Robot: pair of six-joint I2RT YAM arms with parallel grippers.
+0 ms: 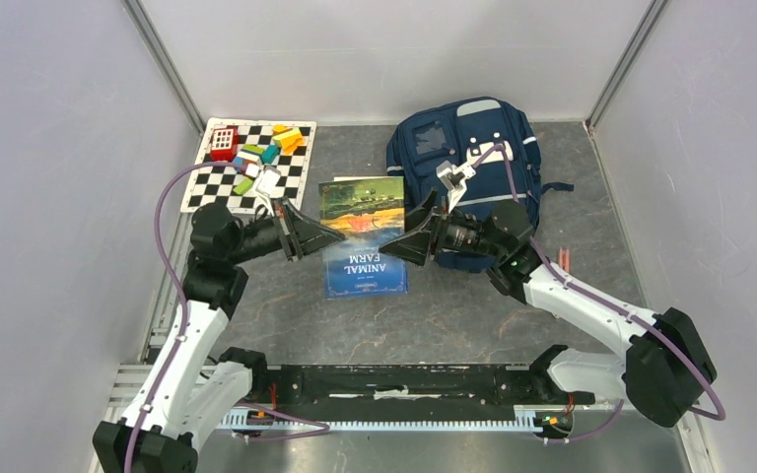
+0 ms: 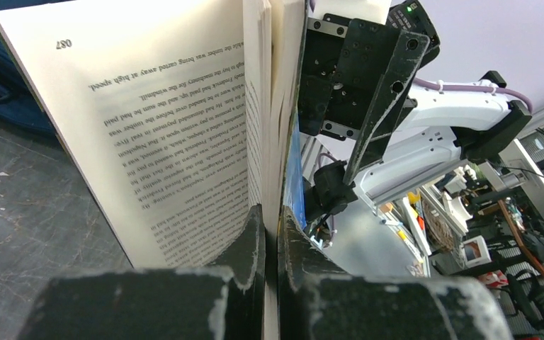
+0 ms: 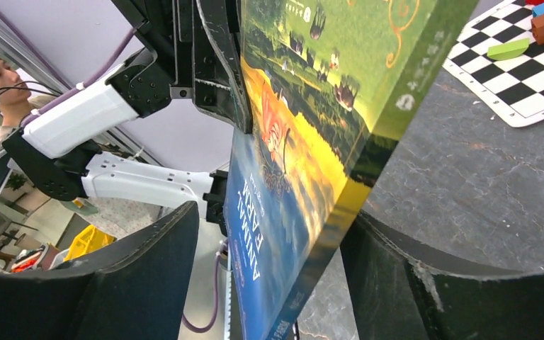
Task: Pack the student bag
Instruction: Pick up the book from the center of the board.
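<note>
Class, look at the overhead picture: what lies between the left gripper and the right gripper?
The Animal Farm book lies between the left gripper and the right gripper. This is clearest in the top view.

Free table (image 1: pixel 453 315) spans the near side. At centre the book (image 1: pixel 365 264), clamped by the left pincer (image 1: pixel 330 236) and straddled by the wide-spread right pincer (image 1: pixel 401 243), bars passage; student bag (image 1: pixel 463 148) and chequered mat (image 1: pixel 202 192) with blocks (image 1: pixel 291 138) occupy the rear.

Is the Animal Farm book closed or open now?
Partly open: the Animal Farm book splays into two page blocks above the left gripper pinching it.
</note>
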